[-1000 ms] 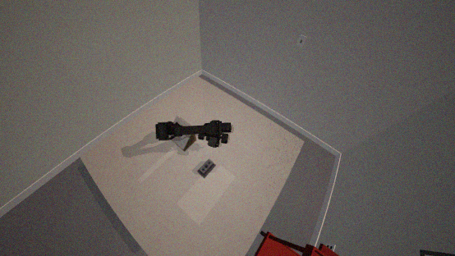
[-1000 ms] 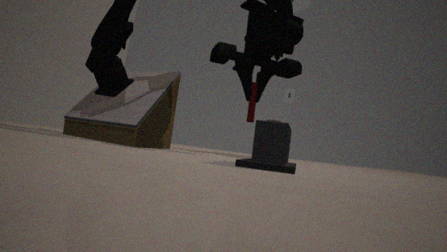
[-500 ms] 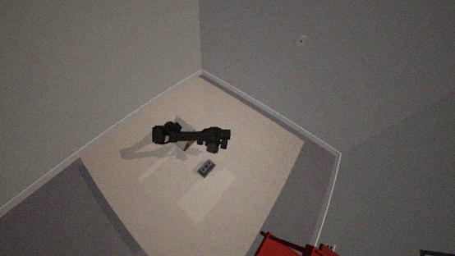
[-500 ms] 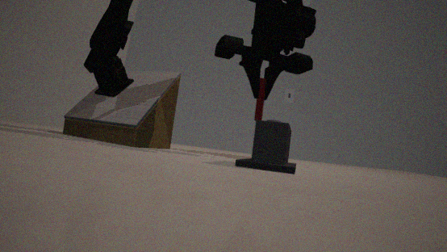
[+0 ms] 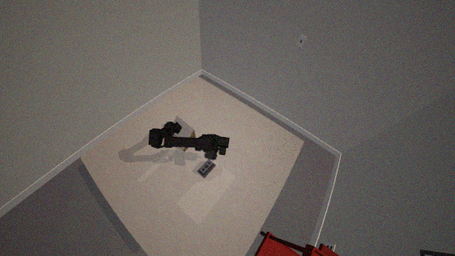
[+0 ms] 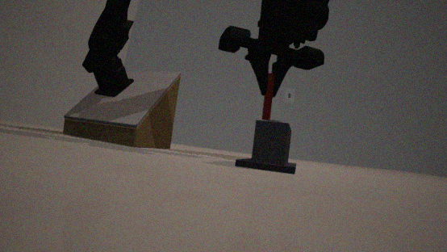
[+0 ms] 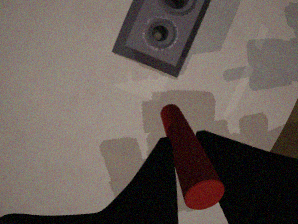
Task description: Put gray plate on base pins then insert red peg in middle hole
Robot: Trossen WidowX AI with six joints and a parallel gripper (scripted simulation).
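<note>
The red peg (image 6: pixel 266 108) (image 7: pixel 187 150) was in the claw (image 5: pixel 211 156) (image 6: pixel 269 95) (image 7: pixel 182 143), whose fingers stood nearly closed, pinching its upper part, with the lower part reaching out below the tips. Beyond it lay the gray plate (image 5: pixel 204 166) (image 6: pixel 271 141) (image 7: pixel 169 56), which looked level on the dark base (image 5: pixel 204 176) (image 6: pixel 265 165) (image 7: pixel 145 60). A pin seemed to show inside the end hole nearest the peg, so the first half of the job was probably done. The peg was in hand too; lining it up over the middle hole, putting it in and letting go appeared to be left. From the side its low end seemed to meet the plate's top, but the wrist view showed that end apart from the plate's outline, so it was likely not in any hole.

The peg's long axis ran close to upright, its top leaning slightly right in the exterior view, its free end pointing down. The plate's long axis ran from lower left to upper right in the top view. Farther back stood the wedge-shaped block (image 5: pixel 183 124) (image 6: pixel 157 117), well apart from the plate.
</note>
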